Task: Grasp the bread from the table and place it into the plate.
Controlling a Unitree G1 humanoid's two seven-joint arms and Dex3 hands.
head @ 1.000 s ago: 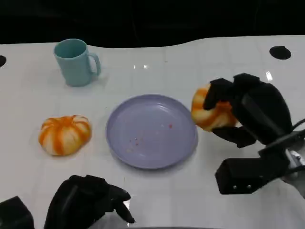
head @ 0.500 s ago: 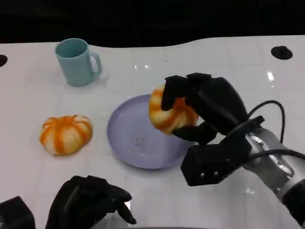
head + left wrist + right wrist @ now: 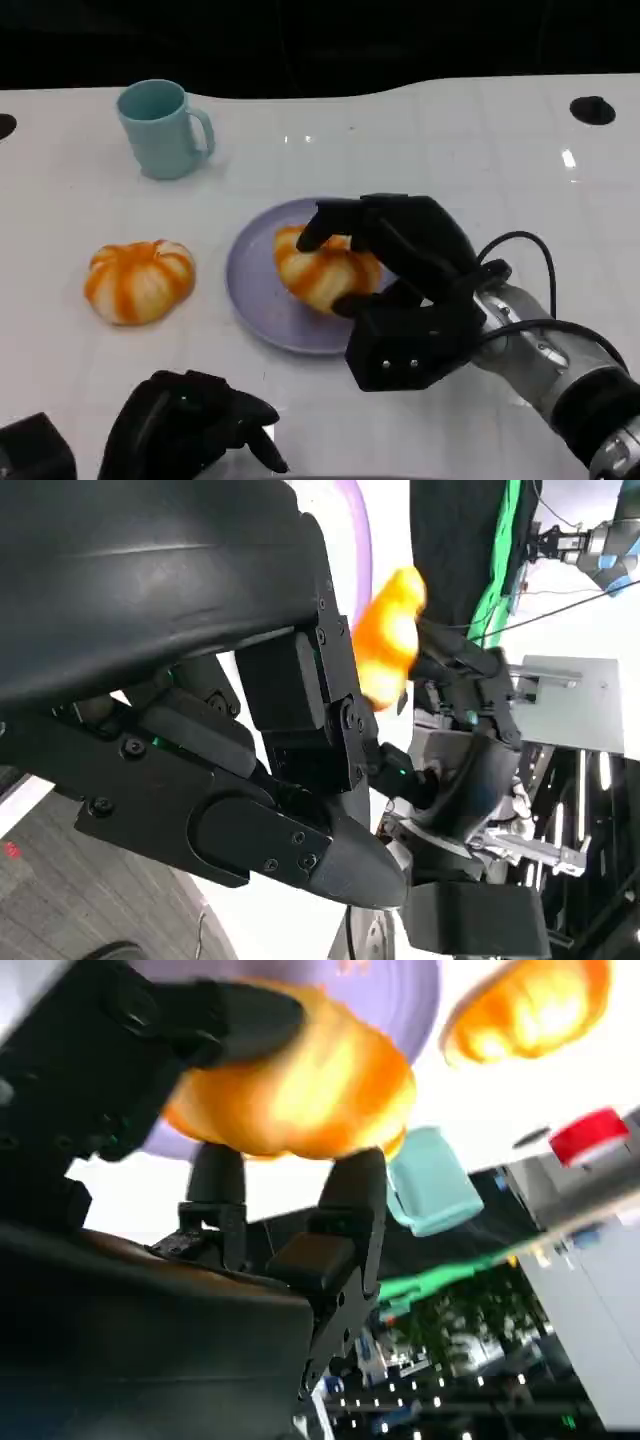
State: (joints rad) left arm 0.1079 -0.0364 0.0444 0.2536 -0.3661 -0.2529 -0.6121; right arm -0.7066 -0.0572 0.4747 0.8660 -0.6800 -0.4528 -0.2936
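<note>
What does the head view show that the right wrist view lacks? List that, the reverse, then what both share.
Head view adds the left robot hand at the near edge of the table. Right wrist view adds a red object and a green strip beyond the table. Both share the right robot hand gripping the bread over the plate, the second bread and the teal mug.

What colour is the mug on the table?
The mug is light teal, clearest in the head view.

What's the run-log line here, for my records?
right hand: grips bread | bread: over plate | left hand: idle
</note>
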